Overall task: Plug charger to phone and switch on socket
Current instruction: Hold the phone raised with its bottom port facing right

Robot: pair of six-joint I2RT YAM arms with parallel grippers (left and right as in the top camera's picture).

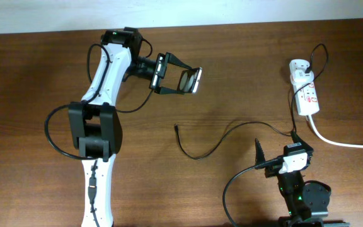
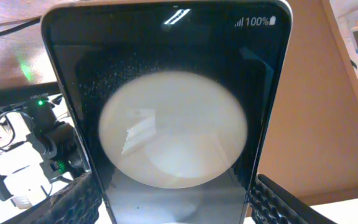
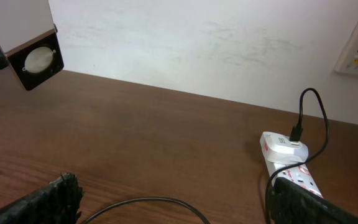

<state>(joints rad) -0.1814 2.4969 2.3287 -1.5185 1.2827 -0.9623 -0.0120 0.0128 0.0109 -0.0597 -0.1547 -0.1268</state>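
Plainly, the phone (image 2: 166, 93) is going to handle as a stiff, glossy, slippery slab. Its glass is breakable, so it is calling for a firm but not crushing hold on its long edges. The left gripper (image 2: 176, 202) is gripping it exactly there, its ribbed fingers (image 2: 73, 199) pressing in from both sides low on the body. It is holding the phone clear of the table (image 1: 30, 75), toward the far side and left of centre.

The charger (image 1: 197, 157) is likely going to behave the opposite way: light, limp and springy. It is probably best pinched on the small rigid connector tip (image 1: 177, 128), since the cable would only bend. That tip is lying loose on the wood near the middle, well apart from the phone. The cable is curling away to the right and looping up to the white plug adapter (image 1: 299, 67), which is sitting in the far end of the socket (image 1: 308, 96).

The left arm is reaching away from its base and bending right at the wrist. The right gripper (image 3: 169, 186) is hanging low at the near right with its fingers spread wide around nothing, facing the far wall.
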